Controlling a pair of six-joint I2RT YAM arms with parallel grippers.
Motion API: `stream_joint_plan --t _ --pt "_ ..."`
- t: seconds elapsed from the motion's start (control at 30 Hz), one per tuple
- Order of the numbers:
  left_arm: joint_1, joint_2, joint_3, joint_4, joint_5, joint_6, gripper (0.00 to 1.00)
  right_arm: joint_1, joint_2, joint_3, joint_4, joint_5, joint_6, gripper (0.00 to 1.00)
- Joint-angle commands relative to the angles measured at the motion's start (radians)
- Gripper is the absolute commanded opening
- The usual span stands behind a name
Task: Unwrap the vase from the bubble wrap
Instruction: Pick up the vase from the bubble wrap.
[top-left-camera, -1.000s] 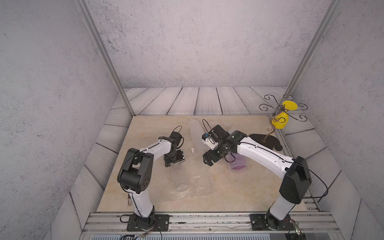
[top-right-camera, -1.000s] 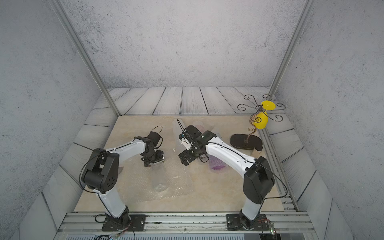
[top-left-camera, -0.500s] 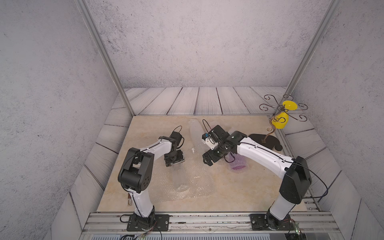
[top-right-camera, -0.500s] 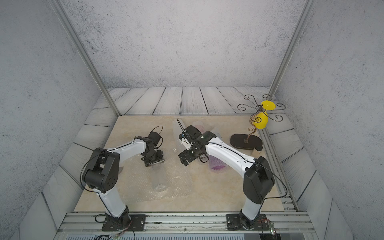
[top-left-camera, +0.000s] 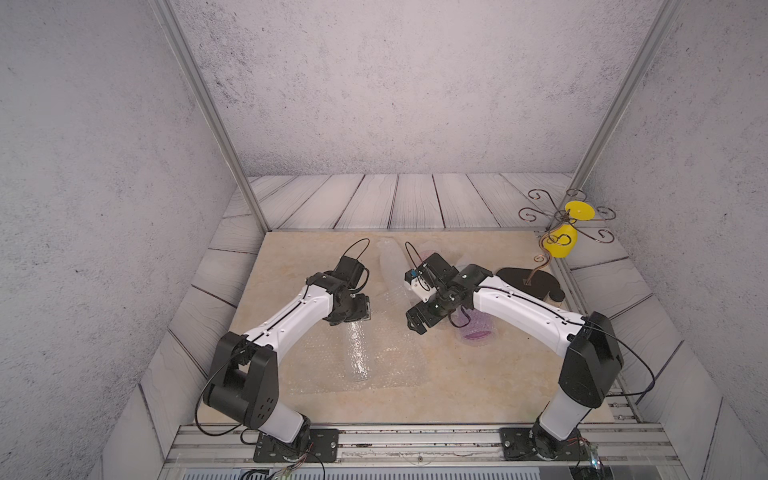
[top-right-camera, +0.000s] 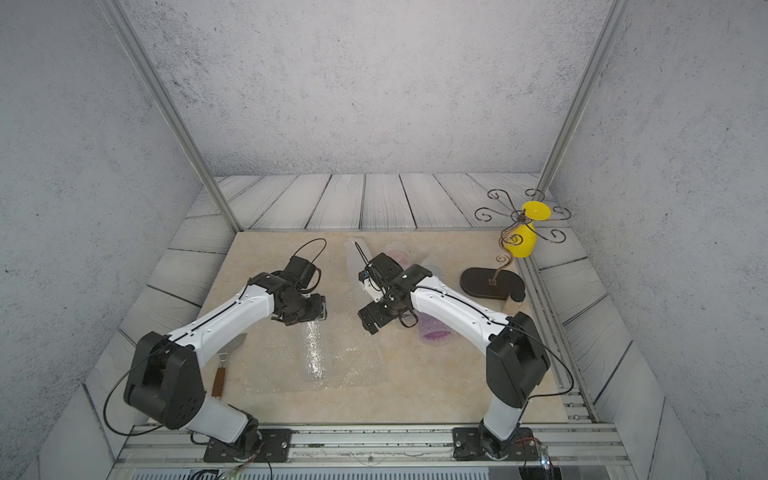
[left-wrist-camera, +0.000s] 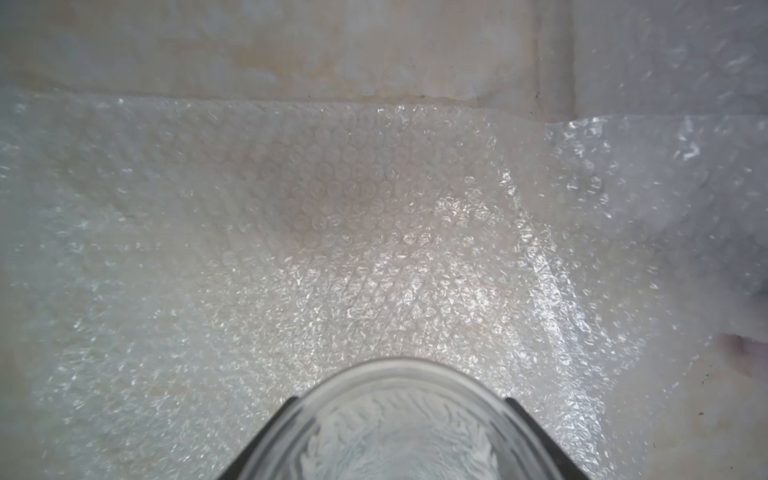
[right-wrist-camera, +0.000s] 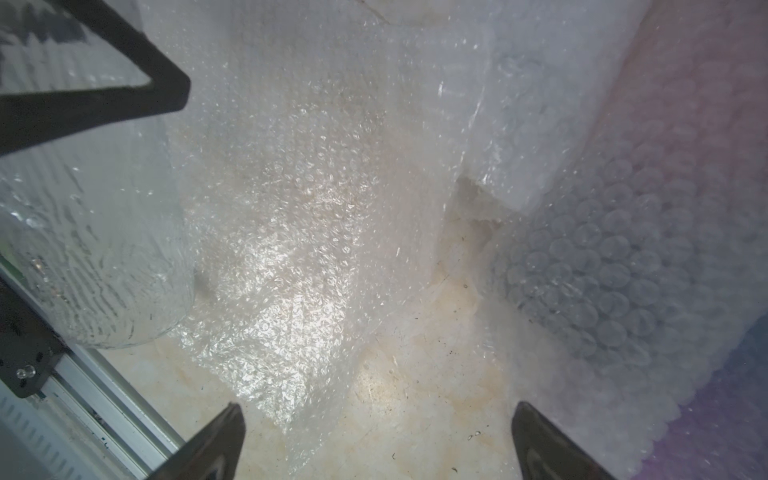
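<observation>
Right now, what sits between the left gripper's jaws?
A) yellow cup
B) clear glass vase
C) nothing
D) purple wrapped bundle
B: the left wrist view shows the left gripper closed on the clear glass vase, which is held over the flat bubble wrap.

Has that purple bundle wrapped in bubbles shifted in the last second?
No. In a top view the purple bundle lies just where it was, at the same spot relative to the dark oval stand base.

yeah the clear ribbed glass vase (top-left-camera: 356, 351) is held bare in the left gripper over a flat, crinkly sheet of clear bubble wrap (top-left-camera: 399, 365).
</observation>
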Motion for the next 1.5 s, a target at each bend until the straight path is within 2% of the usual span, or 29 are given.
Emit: stream_joint_plan --t 0.0,0.13,0.37,0.43,0.53,0.73,0.83,0.97,1.17,1.47 --pt "-0.009 -0.095 -0.028 -0.02 -0.048 0.06 0.0 -0.002 -0.038 0.023 -0.024 0.009 0.007 0.99" --pt "-0.012 -0.188 -0.066 0.013 -0.055 0.101 0.0 -0.002 -0.048 0.022 -0.031 0.011 0.005 0.99" --pt "-0.018 -0.266 -0.08 0.028 -0.025 0.148 0.0 -0.003 -0.073 0.066 -0.099 0.001 0.024 0.99" --pt "-0.018 -0.284 -0.09 0.052 -0.023 0.153 0.0 -0.002 -0.113 0.036 -0.076 0.0 0.033 0.99" --pt "-0.018 -0.297 -0.063 0.036 -0.021 0.165 0.0 -0.005 -0.14 0.017 -0.078 0.008 0.009 0.99" --pt "-0.018 -0.365 -0.017 -0.021 -0.055 0.188 0.0 -0.009 -0.097 0.11 -0.131 0.001 -0.072 0.99" --pt "-0.017 -0.381 0.022 -0.049 -0.079 0.204 0.0 -0.008 -0.089 0.129 -0.118 -0.023 -0.058 0.99" --pt "-0.01 -0.327 0.092 -0.067 -0.117 0.251 0.0 -0.008 -0.106 0.126 -0.117 -0.03 -0.049 0.99" --pt "0.078 -0.15 0.215 0.018 -0.113 0.261 0.0 -0.009 -0.171 0.063 -0.073 -0.008 -0.068 0.99" --pt "0.185 0.2 0.606 0.099 -0.182 0.305 0.0 -0.009 -0.133 0.1 -0.088 -0.026 -0.083 0.99"
